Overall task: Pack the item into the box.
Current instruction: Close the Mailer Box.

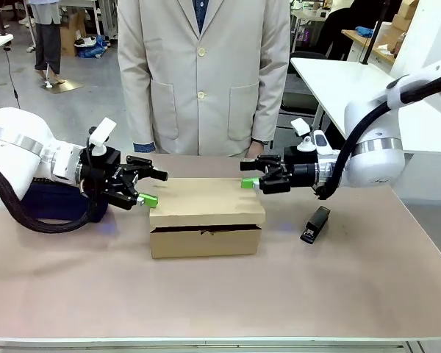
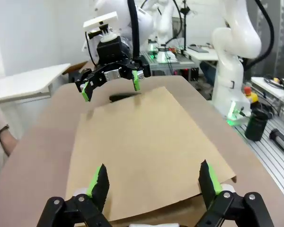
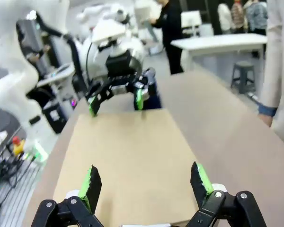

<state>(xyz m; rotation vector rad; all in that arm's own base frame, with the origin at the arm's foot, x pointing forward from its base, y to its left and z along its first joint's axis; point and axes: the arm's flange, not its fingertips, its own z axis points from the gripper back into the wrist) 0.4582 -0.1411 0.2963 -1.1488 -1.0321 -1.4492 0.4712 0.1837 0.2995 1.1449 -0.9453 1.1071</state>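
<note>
We see a black stapler (image 1: 315, 224) on the right of the table (image 1: 220, 294). A navy pouch (image 1: 55, 200) lies far left.

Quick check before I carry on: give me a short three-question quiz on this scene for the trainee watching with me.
1. True or false: the lid of the box lies down, shut.
2. What lies beside the box on the robot's right? A) black stapler B) mug C) scissors
3. Fill in: the left tool and the right tool, one at each end of the box, both have their jaws ____.
Key: 1 false; 2 A; 3 open.
</note>
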